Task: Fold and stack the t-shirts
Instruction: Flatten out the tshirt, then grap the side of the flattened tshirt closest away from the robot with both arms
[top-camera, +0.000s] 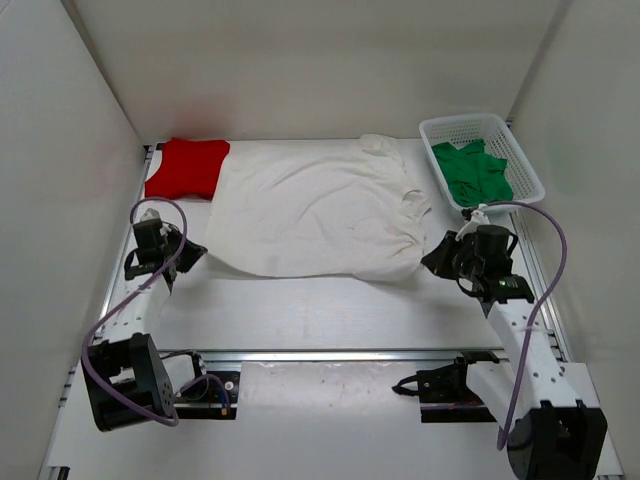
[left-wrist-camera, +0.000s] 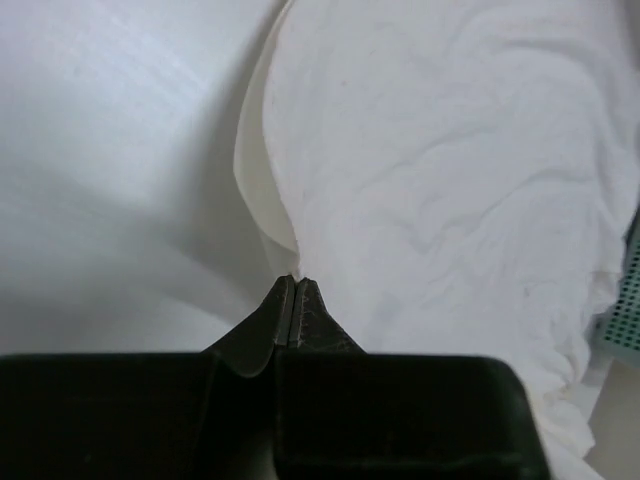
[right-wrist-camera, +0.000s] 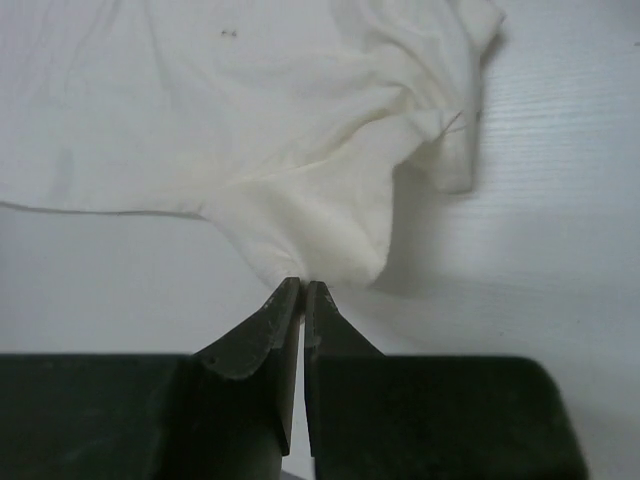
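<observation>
The white t-shirt (top-camera: 315, 205) lies spread across the middle of the table, wrinkled along its right side. My left gripper (top-camera: 187, 256) is shut on its near left corner; in the left wrist view the cloth (left-wrist-camera: 450, 180) runs up from the pinched tips (left-wrist-camera: 294, 280). At the shirt's near right corner my right gripper (top-camera: 437, 258) is shut on a bunched fold (right-wrist-camera: 320, 235), which meets the tips (right-wrist-camera: 303, 284). A folded red t-shirt (top-camera: 187, 167) sits at the back left. The green t-shirt (top-camera: 475, 172) lies crumpled in the basket.
A white mesh basket (top-camera: 523, 160) stands at the back right, its edge showing in the left wrist view (left-wrist-camera: 625, 310). White walls close the table in at left, back and right. A metal rail (top-camera: 330, 355) crosses the near side between the arm bases.
</observation>
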